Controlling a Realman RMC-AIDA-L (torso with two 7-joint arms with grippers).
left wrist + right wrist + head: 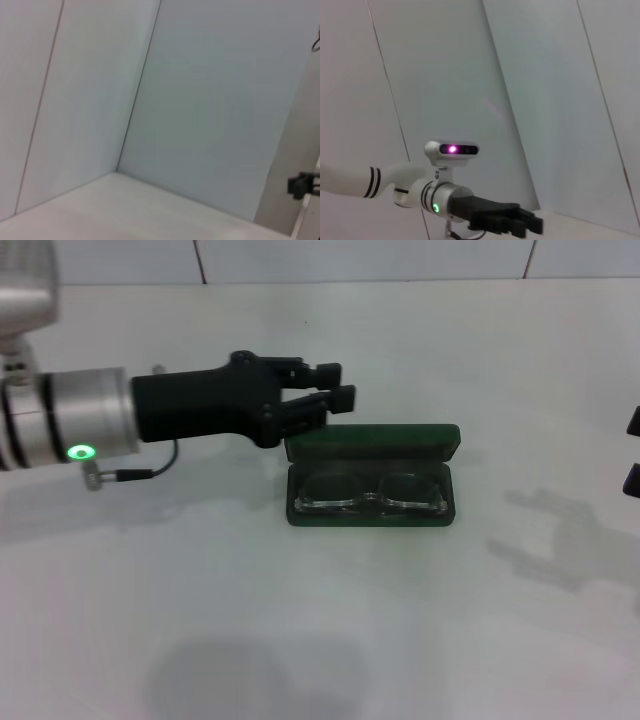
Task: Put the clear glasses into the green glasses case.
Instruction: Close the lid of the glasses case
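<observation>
Reaching in from the left of the head view, the left gripper point(335, 398) hangs above the rear left corner of the dark green rectangular glasses case point(373, 477). Its black fingers point(330, 371) sit close together with only a thin gap and nothing between them.

The case lies open on the white table point(320, 620), lid tipped back toward the far side, hinge edge along the rear. Inside the tray the clear plastic glasses point(370, 494) lie flat with both lenses facing up, fitting within the front and side walls of the case.

Wide bare tabletop surrounds the case in front, to the right and behind it; only the rear left corner is crowded by the gripper. Pale wall panels with thin dark seams close off the table's far edge.

At the right edge of the head view, well apart from the case, two dark tips of the right gripper point(633, 450) show; its fingers are apart.
</observation>
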